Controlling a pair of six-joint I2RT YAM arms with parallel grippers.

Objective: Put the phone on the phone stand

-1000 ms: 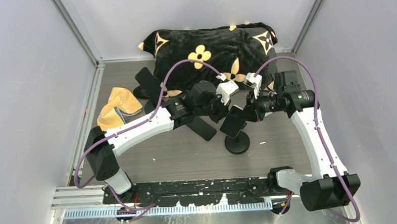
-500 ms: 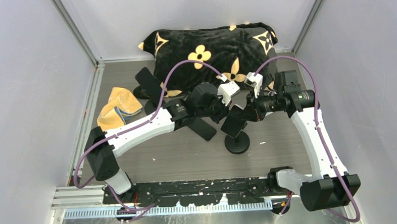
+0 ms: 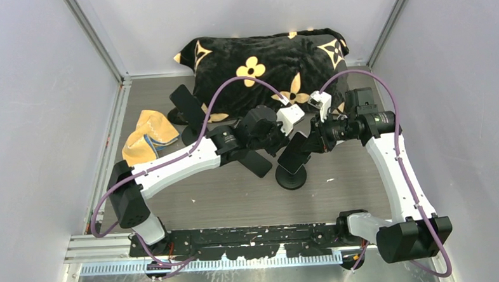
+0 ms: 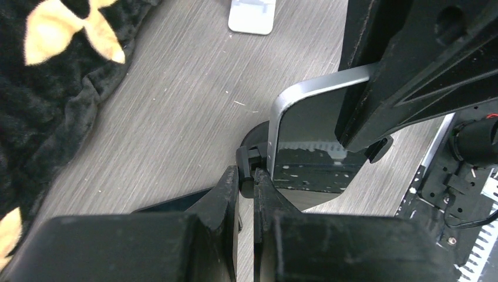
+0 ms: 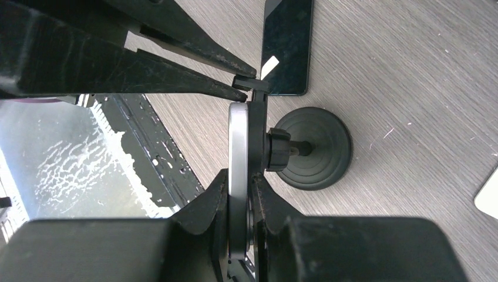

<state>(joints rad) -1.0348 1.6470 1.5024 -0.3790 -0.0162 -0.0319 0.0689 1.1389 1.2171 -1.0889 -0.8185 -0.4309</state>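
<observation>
**Item:** phone (image 5: 238,138); silver-edged slab stood on edge at mid-bench, roughly halfway between the near and far edges; gripped across its thickness by the right claw (image 5: 239,176), one finger on each face.

**Relation:** long axis runs straight out along the right claw's fingers, tilted steeply off the bench (image 3: 237,199); back face just beside, perhaps touching, the holder plate of the phone stand (image 5: 314,147); whether it is seated cannot be told.

**Left claw** (image 4: 246,176)**:** closed tight on a small black tab at the plate's edge; judged to be steadying the holder.

**Arms:** both reach inward from the near corners, wrists meeting over the stand; the right arm carries the phone and is the one to seat it.

**Other stock:** second dark phone (image 5: 286,44) flat on the bench beside the stand's round base; black pillow (image 3: 269,60) along the far edge; yellow cloth (image 3: 148,134) near the left edge.

**Next move, judged:** a short sideways press into the plate, then release.
</observation>
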